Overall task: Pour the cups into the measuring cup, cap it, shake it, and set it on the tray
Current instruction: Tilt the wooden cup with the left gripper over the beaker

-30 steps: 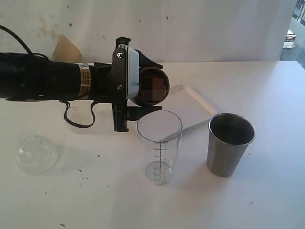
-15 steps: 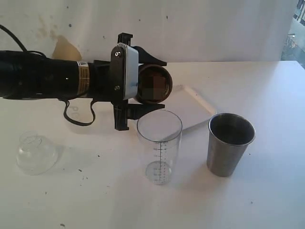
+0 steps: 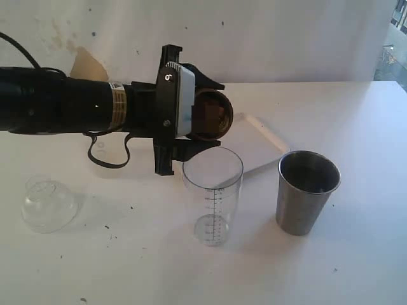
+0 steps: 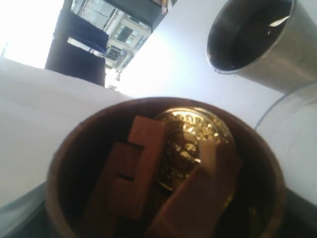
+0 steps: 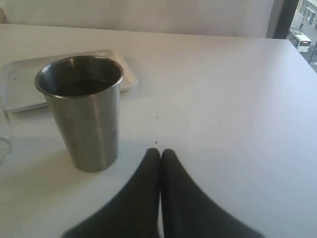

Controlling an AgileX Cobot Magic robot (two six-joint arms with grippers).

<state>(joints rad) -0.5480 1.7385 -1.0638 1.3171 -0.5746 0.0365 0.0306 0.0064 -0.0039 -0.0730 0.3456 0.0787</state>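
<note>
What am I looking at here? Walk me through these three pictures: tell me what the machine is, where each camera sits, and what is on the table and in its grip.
This is a two-armed robot at a white table. One picture is an outside camera that sees the whole scene; the other two come from cameras on each arm's wrist.

In the outside view, the black left arm reaches in from the left. Its left gripper holds a brown wooden cup, tipped on its side just above a clear measuring cup. The left wrist view looks into that cup: wooden blocks and a gold coin lie inside.

Also on the table are a steel tumbler, a white tray behind the measuring cup, and a clear dome lid off to the left.

The right wrist view shows the right gripper shut and empty, near the tumbler.
</note>
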